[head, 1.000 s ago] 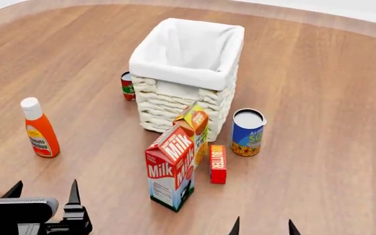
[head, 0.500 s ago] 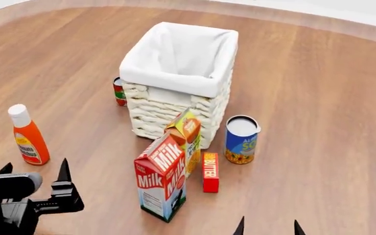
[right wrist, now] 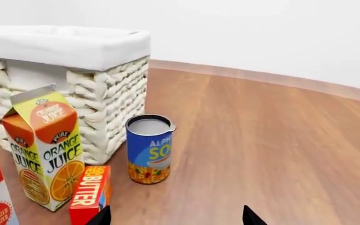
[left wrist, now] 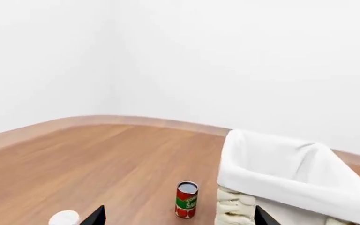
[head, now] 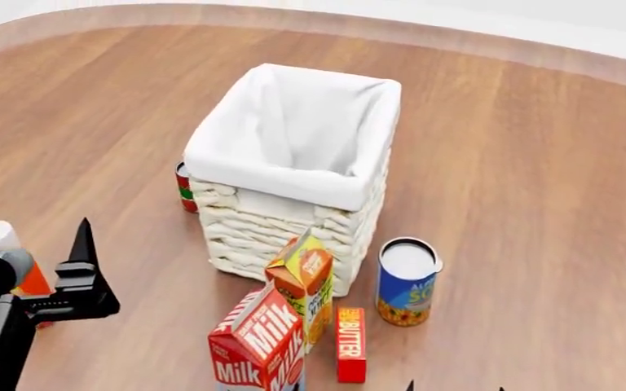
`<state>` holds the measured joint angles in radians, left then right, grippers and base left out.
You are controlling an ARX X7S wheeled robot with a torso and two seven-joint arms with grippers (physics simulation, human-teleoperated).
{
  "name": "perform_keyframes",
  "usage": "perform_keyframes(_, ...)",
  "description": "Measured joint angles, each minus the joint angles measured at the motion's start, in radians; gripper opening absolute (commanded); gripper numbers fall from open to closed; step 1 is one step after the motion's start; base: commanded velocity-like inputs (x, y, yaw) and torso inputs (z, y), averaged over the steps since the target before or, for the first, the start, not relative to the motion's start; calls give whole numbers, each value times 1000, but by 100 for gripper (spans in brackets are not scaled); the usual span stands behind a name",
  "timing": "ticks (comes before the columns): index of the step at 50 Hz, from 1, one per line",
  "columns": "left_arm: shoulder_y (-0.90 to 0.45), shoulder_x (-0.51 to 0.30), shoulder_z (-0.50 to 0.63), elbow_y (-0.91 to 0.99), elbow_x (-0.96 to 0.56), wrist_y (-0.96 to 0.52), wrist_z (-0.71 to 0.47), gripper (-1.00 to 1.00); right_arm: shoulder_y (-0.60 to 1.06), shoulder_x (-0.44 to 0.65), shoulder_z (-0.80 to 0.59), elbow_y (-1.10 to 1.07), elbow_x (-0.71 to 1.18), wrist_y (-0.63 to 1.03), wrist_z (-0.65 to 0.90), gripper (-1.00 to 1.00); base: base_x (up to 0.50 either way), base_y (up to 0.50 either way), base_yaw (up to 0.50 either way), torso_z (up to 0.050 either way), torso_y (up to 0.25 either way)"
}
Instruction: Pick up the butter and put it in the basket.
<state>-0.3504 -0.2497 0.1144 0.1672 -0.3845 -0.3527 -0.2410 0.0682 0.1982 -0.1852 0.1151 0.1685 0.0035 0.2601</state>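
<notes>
The right gripper [right wrist: 174, 216] is seen only as two dark fingertips, spread apart and empty, just short of the butter [right wrist: 90, 194]. The left gripper [head: 30, 244] is likewise open, beside a partly hidden orange bottle [head: 19, 273]. The butter is a slim red box with white lettering, lying flat on the wooden floor [head: 531, 187], between the orange juice carton [right wrist: 45, 147] and a blue can [right wrist: 148, 149]. The wicker basket [head: 280, 236], cloth-lined, is shown empty.

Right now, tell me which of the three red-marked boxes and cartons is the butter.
The butter is the slim red box lying flat beside the taller orange juice carton and the milk carton.
</notes>
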Motion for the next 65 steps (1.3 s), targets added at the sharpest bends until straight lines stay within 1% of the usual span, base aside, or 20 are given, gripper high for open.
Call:
perform_keyframes(10,-4,-4,-4,12,-13,-14,-8,100,-9,7,-7,-24,4,7,2,100,476,153,0,0,0)
perform_keyframes(17,-16,-2,-7,-1,-14,-12,-15,100,-5,8,-7,-23,4,12,12,100,0,0,0,0,0)
perform_keyframes(44,-51,-8,-21,-44,-30,-9,-26,100,-4,16,-13,-25,7,18,37,100,0,0,0,0,-250)
perform_keyframes(47,-53,-7,-25,-46,-37,-14,-29,100,-5,18,-16,-28,5,14,37,100,0,0,0,0,0)
perform_keyframes(54,-50,-7,-29,-36,-51,-30,-38,100,-31,29,-45,-31,-27,-45,25,100,0,0,0,0,0)
perform_keyframes(65,-35,-16,-36,-2,-69,-54,-54,100,-45,21,-105,24,-60,-140,-9,100,0,0,0,0,0)
